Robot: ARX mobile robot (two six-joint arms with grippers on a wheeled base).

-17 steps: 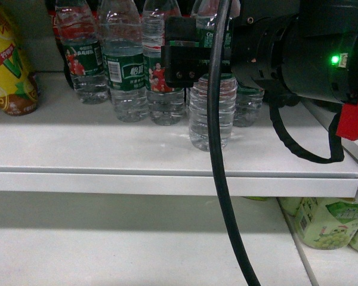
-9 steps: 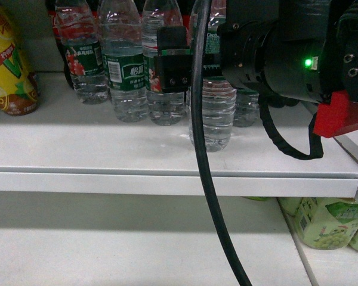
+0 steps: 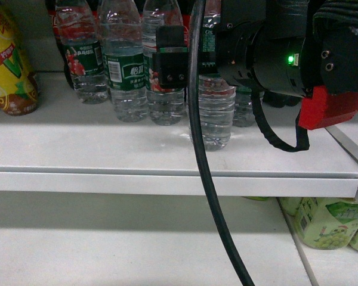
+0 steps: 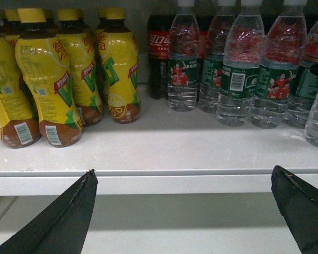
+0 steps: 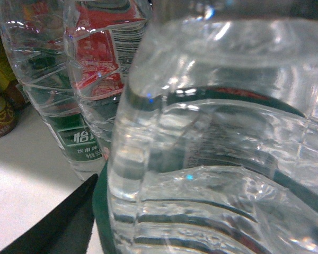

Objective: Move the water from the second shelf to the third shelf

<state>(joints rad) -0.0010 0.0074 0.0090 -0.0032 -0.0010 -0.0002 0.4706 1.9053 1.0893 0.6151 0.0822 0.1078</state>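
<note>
Yellow-labelled tea bottles (image 4: 69, 74) with yellow caps are grouped at the left of a white shelf (image 4: 164, 153). A dark cola bottle (image 4: 159, 53) with a red label is set to the right of them, far back. On the lower shelf (image 3: 137, 250), green-labelled bottles (image 3: 328, 223) are seen at the right edge, partly hidden by the shelf above.

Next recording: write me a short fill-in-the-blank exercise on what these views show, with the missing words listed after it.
1. The right gripper is closed around a bottle of ____.
2. In the left wrist view, the drinks left of the cola bottle have ____ labels.
3. The left gripper holds ____.
4. The gripped bottle stands nearer the ____ edge of the shelf than the other water bottles.

Missing words: water; yellow; nothing; front
</note>
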